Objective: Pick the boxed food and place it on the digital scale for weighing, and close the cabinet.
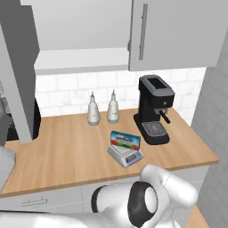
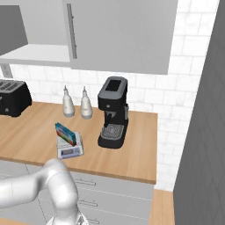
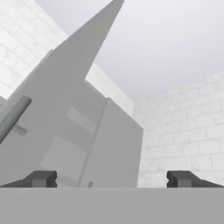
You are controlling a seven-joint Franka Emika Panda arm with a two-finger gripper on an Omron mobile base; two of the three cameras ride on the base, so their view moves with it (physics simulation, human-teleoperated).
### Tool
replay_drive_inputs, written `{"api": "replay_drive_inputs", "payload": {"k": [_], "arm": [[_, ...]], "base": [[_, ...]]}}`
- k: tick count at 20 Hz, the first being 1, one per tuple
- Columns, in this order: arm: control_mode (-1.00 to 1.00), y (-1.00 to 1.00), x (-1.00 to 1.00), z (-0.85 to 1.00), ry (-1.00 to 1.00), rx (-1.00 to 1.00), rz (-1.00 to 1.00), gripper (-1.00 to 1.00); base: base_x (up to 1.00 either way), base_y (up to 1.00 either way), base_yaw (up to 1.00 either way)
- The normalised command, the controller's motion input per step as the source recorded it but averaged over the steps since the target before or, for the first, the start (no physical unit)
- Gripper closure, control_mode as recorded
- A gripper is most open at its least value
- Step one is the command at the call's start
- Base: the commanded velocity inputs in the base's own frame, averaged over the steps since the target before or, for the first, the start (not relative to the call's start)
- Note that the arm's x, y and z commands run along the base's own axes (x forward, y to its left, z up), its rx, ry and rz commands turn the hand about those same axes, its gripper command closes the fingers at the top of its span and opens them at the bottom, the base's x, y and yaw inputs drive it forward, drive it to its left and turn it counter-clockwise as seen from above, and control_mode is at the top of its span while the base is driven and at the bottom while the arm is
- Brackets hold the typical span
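Two bottles [image 1: 102,109] behind digital scale [image 1: 125,153] | coffee machine [image 1: 153,109] beside it

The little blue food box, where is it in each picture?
Left base view: the boxed food stands tilted on the digital scale, a bit right of the middle.
Right base view: it is left of the middle, on the scale.
Hand view: I can't find it there.
Shared landmark: the black coffee machine, just right of the scale.

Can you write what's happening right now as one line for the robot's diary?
small blue boxed food: on light-grey digital scale | grey wall cabinet: left door open | gripper: open, empty
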Motion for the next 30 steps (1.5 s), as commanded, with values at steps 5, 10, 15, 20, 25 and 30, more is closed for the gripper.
{"api": "replay_drive_inputs", "payload": {"k": [5,10,15,20,25,30], "arm": [[-1.00,0.30,0.27,-0.01,0.12,-0.06,-0.20,-1.00],[-1.00,0.09,0.28,-0.04,0.13,-0.02,-0.09,-1.00],[-1.00,0.01,0.27,-0.04,0.11,0.00,-0.07,-1.00],[-1.00,0.03,0.08,0.00,0.11,0.00,-0.06,-1.00],[-1.00,0.40,0.06,-0.16,0.07,-0.06,-0.05,-1.00],[-1.00,0.54,0.10,-0.29,0.00,-0.07,-0.03,-1.00]], "base": [[0.00,0.00,0.00],[0.00,0.00,0.00],[0.00,0.00,0.00],[0.00,0.00,0.00],[0.00,0.00,0.00],[0.00,0.00,0.00]]}}
